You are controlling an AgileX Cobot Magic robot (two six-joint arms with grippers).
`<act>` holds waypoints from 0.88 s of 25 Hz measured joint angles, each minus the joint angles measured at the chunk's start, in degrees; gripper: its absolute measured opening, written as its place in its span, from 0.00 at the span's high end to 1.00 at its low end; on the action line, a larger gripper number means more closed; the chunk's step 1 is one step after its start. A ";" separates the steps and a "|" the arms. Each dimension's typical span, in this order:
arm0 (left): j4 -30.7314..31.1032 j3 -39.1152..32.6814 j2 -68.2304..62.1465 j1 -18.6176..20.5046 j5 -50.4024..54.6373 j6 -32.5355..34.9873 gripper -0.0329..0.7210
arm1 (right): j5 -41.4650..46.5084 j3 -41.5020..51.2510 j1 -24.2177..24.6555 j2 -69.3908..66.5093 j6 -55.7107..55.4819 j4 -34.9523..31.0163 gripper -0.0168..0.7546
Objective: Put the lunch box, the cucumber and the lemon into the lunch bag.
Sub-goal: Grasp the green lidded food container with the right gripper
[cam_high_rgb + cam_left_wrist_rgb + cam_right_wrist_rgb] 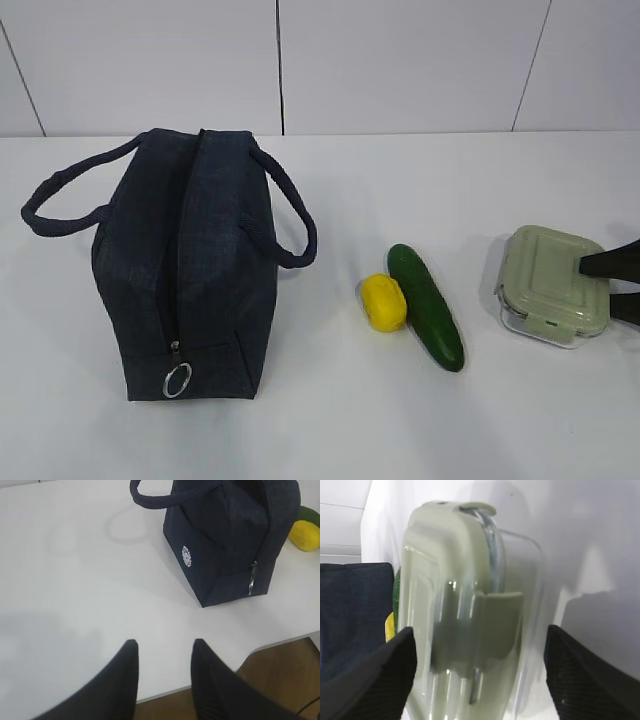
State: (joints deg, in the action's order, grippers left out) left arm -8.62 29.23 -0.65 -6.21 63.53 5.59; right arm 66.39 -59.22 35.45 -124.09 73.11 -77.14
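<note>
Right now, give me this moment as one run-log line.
right gripper: open, straddling lunch box | left gripper: open, idle | lunch bag: unzipped | lemon, cucumber: on table

Left claw (162, 652): two matte black fingers (122, 680), broad at the base, tapering to rounded tips. Inner face of one finger shows fine ribbing or a woven texture; the other looks smooth, though blur makes that uncertain. No screws, cables or markings visible.

Right claw (477, 670): two black fingers (580, 675), thick and blunt, with a fine cross-hatched grain on the surfaces facing the camera and a few pale specks, possibly dust. Edges slightly rounded.

In the exterior view, near the worktop's right edge, the right claw (612, 278) appears as two dark, flat, wedge-shaped prongs. No arm links, housings or wiring show.
</note>
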 joint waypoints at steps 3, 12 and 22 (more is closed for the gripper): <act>0.00 0.00 0.00 0.00 0.00 0.00 0.64 | 0.00 0.00 -1.27 0.00 -0.11 0.12 0.21; 0.00 0.00 0.00 0.00 0.00 0.00 0.64 | -0.11 0.00 -3.20 0.00 -0.21 0.48 0.21; 0.00 0.00 0.00 0.00 0.00 0.00 0.64 | -0.11 0.00 -3.21 0.00 -0.97 0.38 0.21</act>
State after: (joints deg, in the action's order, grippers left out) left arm -8.62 29.23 -0.65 -6.21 63.53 5.59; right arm 66.27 -59.22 32.24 -124.09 72.14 -76.76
